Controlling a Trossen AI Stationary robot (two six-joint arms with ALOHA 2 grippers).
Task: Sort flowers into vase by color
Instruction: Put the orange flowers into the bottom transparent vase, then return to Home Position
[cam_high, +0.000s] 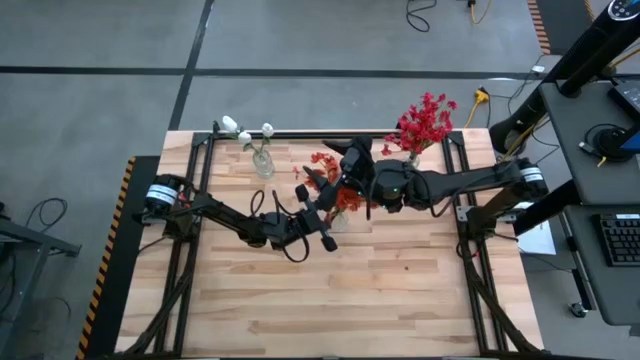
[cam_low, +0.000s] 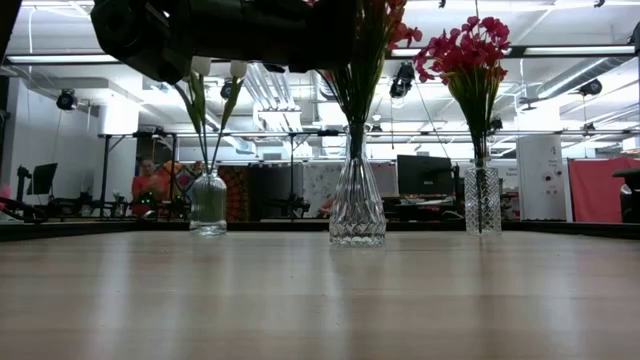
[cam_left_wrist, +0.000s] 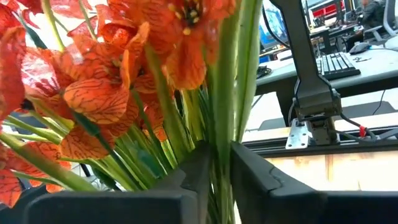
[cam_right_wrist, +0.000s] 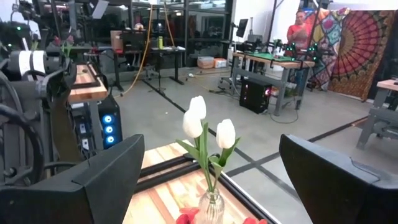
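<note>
Three glass vases stand in a row toward the far edge. A small bottle (cam_low: 208, 203) holds white flowers (cam_high: 247, 133). The middle vase (cam_low: 357, 210) holds orange flowers (cam_high: 322, 162). The right vase (cam_low: 481, 203) holds crimson flowers (cam_high: 426, 122). My left gripper (cam_left_wrist: 221, 180) is above the middle vase, shut on green stems of the orange flowers (cam_left_wrist: 112, 93). My right gripper (cam_right_wrist: 211, 180) is wide open and empty, just beyond the orange blooms (cam_high: 350, 160), facing the white flowers (cam_right_wrist: 205, 127). My left gripper pinches a few green stems of the orange flowers (cam_left_wrist: 225, 134) between its two fingers (cam_left_wrist: 193, 177), below the blooms. The fingers come from the table's left and lie across the upright stems. The stems run down into the middle vase (cam_low: 355, 135).
Black frame rails (cam_high: 300, 135) run along the table's far edge and sides. The near half of the wooden table (cam_high: 330, 300) holds nothing. A person (cam_low: 150, 185) is in the room beyond the far edge.
</note>
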